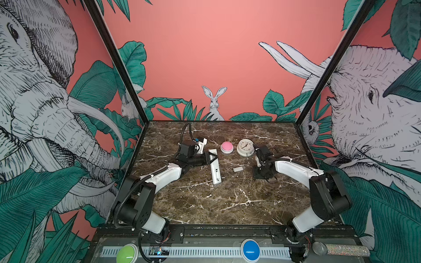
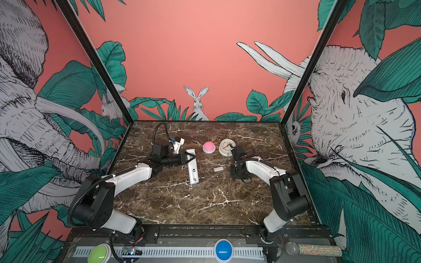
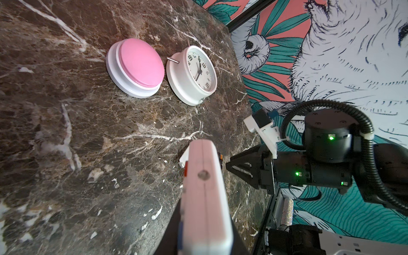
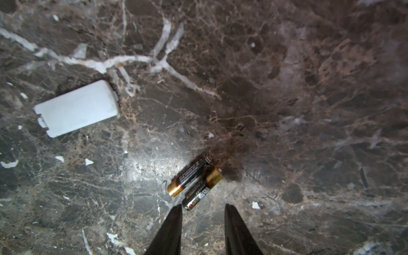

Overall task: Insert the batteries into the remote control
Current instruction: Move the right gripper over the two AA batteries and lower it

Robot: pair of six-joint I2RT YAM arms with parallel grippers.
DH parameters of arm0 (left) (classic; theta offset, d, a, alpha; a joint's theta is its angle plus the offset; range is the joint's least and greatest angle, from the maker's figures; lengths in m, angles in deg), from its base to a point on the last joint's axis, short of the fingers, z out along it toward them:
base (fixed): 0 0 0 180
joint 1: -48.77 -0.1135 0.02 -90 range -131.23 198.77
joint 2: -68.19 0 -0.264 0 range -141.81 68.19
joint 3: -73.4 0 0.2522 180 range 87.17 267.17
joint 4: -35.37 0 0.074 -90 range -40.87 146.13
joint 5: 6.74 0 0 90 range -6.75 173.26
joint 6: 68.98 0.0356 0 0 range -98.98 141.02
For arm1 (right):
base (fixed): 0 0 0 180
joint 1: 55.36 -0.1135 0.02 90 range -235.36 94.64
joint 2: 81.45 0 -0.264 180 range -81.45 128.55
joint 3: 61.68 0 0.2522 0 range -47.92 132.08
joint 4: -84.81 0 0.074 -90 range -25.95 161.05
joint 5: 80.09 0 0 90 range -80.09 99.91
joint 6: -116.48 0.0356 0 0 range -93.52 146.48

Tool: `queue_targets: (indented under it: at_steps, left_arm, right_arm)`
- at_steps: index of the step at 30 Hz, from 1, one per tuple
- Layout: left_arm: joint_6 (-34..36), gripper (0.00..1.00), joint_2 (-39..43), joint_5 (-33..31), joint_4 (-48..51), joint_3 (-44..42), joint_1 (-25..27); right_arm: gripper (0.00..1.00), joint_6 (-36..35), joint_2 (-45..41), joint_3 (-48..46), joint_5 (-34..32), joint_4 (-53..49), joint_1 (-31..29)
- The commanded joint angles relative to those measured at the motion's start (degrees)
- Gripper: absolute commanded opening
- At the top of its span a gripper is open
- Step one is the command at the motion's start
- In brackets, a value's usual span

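Two batteries (image 4: 193, 177) lie side by side and touching on the bench (image 4: 287, 88), their gold ends pointing opposite ways. They sit just ahead of the right gripper (image 4: 203, 208), whose fingers (image 4: 174, 227) are spread with only bare bench between them, one tip close to a battery's end.

The remote control (image 1: 214, 168) is held back-up above the bench, left of centre. The left gripper (image 1: 212, 157) pinches its long sides near the far end. The recess (image 1: 216, 172) in its back (the only container here) is too small in both top views to tell what is in it.

A small white cover (image 1: 238, 169) lies flat between the remote control and the right gripper. Farther back, a pink dome button (image 1: 227, 146) and a round white clock (image 1: 245, 146) sit near each other, apart from the remote control.
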Motion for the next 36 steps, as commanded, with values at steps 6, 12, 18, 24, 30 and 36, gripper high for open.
queue_targets:
  at_steps: [6, 12, 18, 24, 30, 36]
  left_arm:
    - [-2.7, 0.00, -0.1, 2.5, -7.0, -1.6, -0.2]
    - [-2.8, 0.00, 0.0, 3.0, -7.7, -1.7, -0.1]
    - [-3.0, 0.00, 0.3, 3.1, -8.1, -2.3, -0.2]
    - [-3.1, 0.00, 0.5, 3.3, -8.6, -2.6, -0.2]
    - [-3.3, 0.00, 0.5, 3.5, -8.7, -2.4, -0.2]
    - [-3.4, 0.00, 0.3, 3.6, -9.0, -2.4, -0.2]
  right_arm:
    - [0.34, 2.4, 1.7, -0.2, -1.3, 1.1, 0.3]
    - [0.33, 3.2, 1.9, -0.9, -1.8, 1.7, 0.3]
    - [0.32, 3.9, 2.5, -1.0, -1.7, 2.3, 0.3]
    - [0.32, 4.1, 3.1, -1.1, -2.5, 2.7, 0.3]
    - [0.31, 4.1, 3.6, -1.1, -3.1, 2.6, 0.3]
    - [0.30, 4.1, 4.1, -1.9, -3.3, 3.2, 0.3]
